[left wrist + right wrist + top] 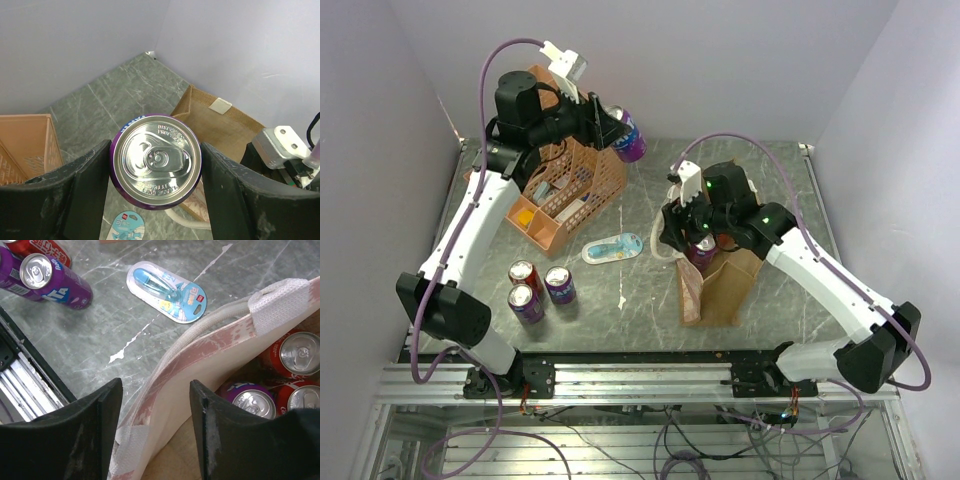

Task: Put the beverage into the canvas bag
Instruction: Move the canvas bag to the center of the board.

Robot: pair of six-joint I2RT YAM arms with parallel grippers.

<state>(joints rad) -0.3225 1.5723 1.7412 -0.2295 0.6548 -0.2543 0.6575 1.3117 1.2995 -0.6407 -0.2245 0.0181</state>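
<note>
Mesh organiser (570, 190) back left, three cans (527, 301) before it, blister pack (612, 248) centre, canvas bag (722, 292) right.

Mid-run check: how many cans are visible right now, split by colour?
Purple cans: 4 (one held, two on table, one in canvas bag).
Red cans: 3 (one on table, two in bag).
Total: 7 visible.

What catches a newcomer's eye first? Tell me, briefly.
A purple can held high in the left gripper, above the orange organiser at back left. At right, the right gripper straddles the rim of the canvas bag, which already holds cans.
</note>
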